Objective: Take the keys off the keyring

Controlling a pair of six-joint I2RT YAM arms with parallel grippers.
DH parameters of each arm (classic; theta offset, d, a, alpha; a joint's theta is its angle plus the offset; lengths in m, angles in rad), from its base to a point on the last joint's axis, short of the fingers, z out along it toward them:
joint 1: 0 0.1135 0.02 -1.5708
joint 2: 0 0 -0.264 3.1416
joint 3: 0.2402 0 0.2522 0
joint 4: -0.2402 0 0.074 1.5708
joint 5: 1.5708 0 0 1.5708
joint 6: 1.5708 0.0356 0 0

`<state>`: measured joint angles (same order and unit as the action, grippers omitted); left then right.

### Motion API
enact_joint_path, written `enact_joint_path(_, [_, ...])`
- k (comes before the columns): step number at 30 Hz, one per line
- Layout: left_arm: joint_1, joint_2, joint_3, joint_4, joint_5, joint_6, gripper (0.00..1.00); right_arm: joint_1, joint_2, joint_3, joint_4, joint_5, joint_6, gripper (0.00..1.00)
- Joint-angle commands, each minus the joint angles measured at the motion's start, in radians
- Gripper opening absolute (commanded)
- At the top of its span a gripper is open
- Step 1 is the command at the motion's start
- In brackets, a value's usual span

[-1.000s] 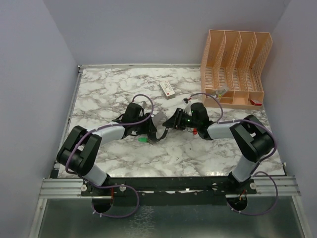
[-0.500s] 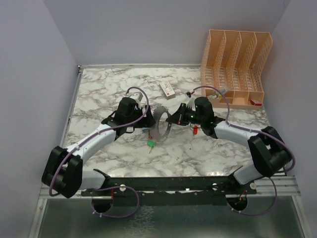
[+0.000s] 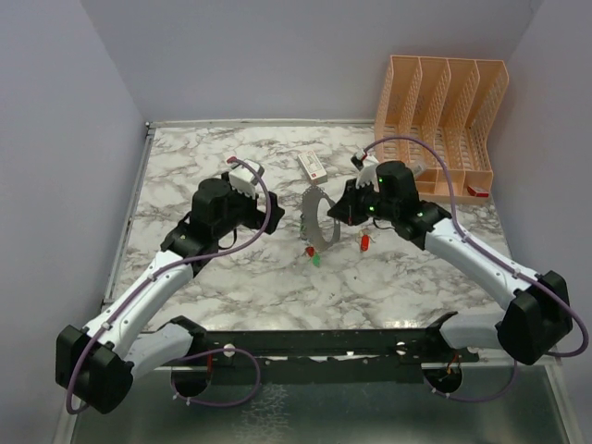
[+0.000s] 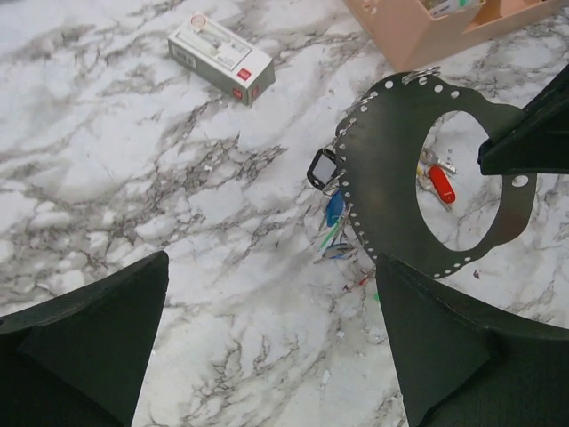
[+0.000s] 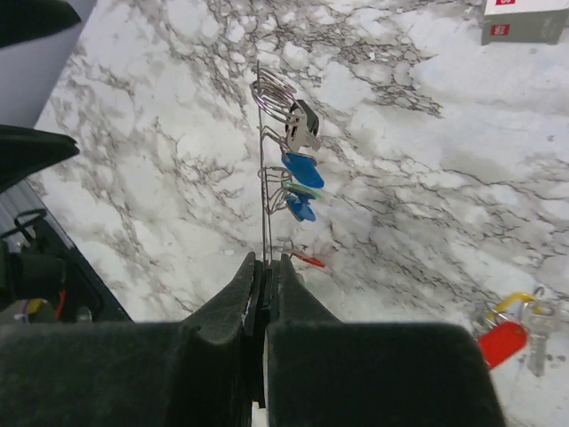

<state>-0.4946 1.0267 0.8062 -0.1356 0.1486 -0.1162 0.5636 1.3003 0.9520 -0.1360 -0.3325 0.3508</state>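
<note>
White marble tabletop [image 3: 194,166] with grey veins carries everything, and a small white box [image 3: 313,166] near its far edge serves as my mark. Just in front of the box, on the side of the arms, the right hand [image 5: 264,267] is clenched on the thin edge of the keyring [image 4: 382,205]. The keyring is a flat grey band with small holes along its rim, and it seems to be lifted off the tabletop. The left hand [image 4: 271,342] is released, opened wide with nothing in it. It stands left of the box, a little nearer to the arms.

Several keys hang from the keyring on the side toward the left hand: a black key [image 4: 321,167], a blue key [image 4: 334,208], a green key [image 4: 329,236] and a second blue key [image 4: 338,253]. Below them is a tiny red piece that I cannot identify. A red key [image 5: 502,342] lies on the tabletop with a silver key [image 5: 536,329], right of the box and nearer to the arms. These two look free of the keyring.

I judge the task as partly done: one small bunch is off, and at least four keys are left to remove.
</note>
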Motion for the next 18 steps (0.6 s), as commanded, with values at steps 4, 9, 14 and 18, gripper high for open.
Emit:
enact_joint_path(4, [0.001, -0.002, 0.129, -0.002, 0.191, 0.257, 0.99, 0.001, -0.075, 0.173, -0.336, 0.006, -0.289, 0.01])
enact_joint_path(9, [0.001, 0.095, 0.223, -0.085, 0.392, 0.343, 0.99, 0.002, -0.103, 0.243, -0.437, -0.085, -0.411, 0.01])
enact_joint_path(14, [0.001, 0.107, 0.199, -0.091, 0.535, 0.385, 0.97, 0.002, -0.09, 0.274, -0.508, -0.211, -0.516, 0.01])
enact_joint_path(18, [-0.001, 0.077, 0.149, -0.073, 0.611, 0.403, 0.97, 0.002, -0.059, 0.3, -0.553, -0.286, -0.577, 0.01])
